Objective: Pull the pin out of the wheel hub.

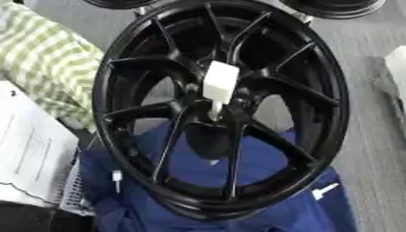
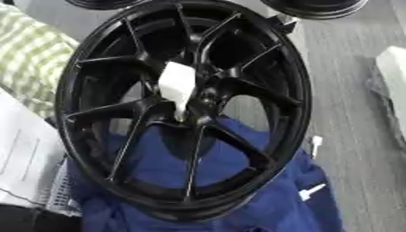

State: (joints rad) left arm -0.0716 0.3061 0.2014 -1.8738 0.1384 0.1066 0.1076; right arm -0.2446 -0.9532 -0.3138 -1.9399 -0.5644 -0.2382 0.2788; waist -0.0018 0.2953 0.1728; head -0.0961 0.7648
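A black wheel [image 1: 222, 108] is shown resting on blue cloth [image 1: 262, 208]. The white pin [image 1: 219, 88] is seen seated at the hub, not yet pulled. No hand is visible.

Wheel hub [image 1: 222, 108] centre, resting on cloth [image 1: 262, 208] at near side; pin [image 1: 219, 86] in its middle; paper [image 1: 28, 149] left.

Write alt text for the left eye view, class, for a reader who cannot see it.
A black spoked wheel hub stands on blue cloth, with a white pin sticking out of its centre. Green checked fabric and white paper lie to its left; no robot hand shows.
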